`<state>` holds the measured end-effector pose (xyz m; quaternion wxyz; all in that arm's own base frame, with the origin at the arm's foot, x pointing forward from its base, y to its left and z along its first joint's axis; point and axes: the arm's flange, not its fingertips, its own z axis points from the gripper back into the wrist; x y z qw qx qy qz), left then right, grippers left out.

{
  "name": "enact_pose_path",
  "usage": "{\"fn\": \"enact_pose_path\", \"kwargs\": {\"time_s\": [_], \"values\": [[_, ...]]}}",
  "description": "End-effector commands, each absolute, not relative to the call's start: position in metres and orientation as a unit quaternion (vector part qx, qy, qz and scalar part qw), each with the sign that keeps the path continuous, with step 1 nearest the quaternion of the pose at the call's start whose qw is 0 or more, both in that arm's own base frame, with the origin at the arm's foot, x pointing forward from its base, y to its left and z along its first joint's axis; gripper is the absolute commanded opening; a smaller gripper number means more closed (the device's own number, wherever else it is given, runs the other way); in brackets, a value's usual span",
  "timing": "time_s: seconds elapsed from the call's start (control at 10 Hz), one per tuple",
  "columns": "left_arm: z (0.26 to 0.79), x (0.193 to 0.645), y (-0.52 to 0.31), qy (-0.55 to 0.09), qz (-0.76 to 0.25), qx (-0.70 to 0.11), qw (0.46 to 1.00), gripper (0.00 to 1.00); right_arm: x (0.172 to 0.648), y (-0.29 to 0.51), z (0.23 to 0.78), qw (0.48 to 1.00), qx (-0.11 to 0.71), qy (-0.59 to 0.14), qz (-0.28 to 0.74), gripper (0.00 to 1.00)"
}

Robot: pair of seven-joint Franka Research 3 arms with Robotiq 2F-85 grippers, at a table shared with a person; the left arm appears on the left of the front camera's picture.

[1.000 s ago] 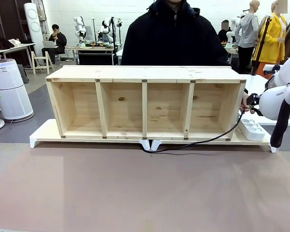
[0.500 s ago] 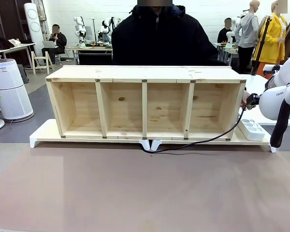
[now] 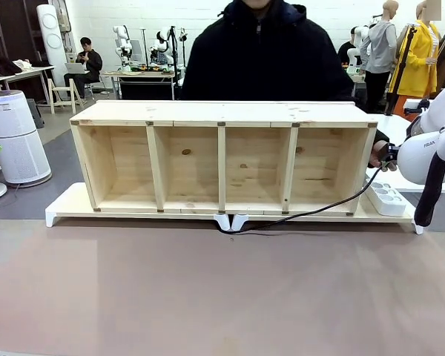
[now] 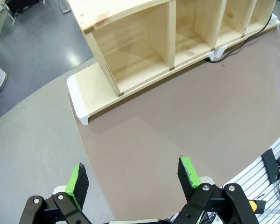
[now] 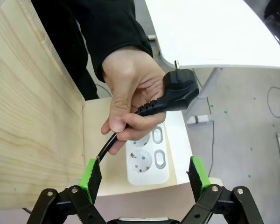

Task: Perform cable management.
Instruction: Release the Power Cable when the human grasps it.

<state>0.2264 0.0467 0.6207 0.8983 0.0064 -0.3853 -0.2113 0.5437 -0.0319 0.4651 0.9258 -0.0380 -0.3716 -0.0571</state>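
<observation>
From the front, a person in a dark top stands behind a long wooden shelf with four open compartments, which sits on a pale board with white feet. The cable runs along the front foot of the shelf from near the middle white feet, then climbs past the shelf's right end toward the person's hand, which sits just left of the white right arm. A white power strip lies on the board below that hand.

Looking down the left wrist camera, the left gripper hangs with its green pads wide apart and nothing between them, over bare brown tabletop. The shelf stands well ahead of it, slanting across the top of the picture, with a short dark stretch of cable off to the upper right by the white feet.

Looking down the right wrist camera, the right gripper is spread open too, both green pads clear of everything. Just ahead of it, the person's hand grips the cable close behind its black plug, pins pointing away. The cord drops out of the fist toward the gripper's left finger, passing very near the pad; I cannot tell whether it touches. The power strip lies beyond the open fingers, under the hand, and the shelf's wooden side fills the left.
</observation>
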Motion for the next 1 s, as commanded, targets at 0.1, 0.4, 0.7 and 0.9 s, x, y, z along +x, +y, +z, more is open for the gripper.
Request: {"fn": "enact_pose_path", "kwargs": {"time_s": [0.1,0.4,0.7,0.9], "values": [[0.6207,0.2287,0.0473,-0.388,-0.202,0.009,0.899,1.0,0.5436,-0.0309,0.4642,0.928,-0.039,-0.368,-0.055,0.96],[0.6207,0.2287,0.0473,-0.388,-0.202,0.009,0.899,1.0,0.5436,-0.0309,0.4642,0.928,-0.039,-0.368,-0.055,0.96],[0.6207,0.2287,0.0473,-0.388,-0.202,0.009,0.899,1.0,0.5436,-0.0309,0.4642,0.928,-0.039,-0.368,-0.055,0.96],[0.6207,0.2287,0.0473,-0.388,-0.202,0.009,0.899,1.0,0.5436,-0.0309,0.4642,0.928,-0.039,-0.368,-0.055,0.96]]}}
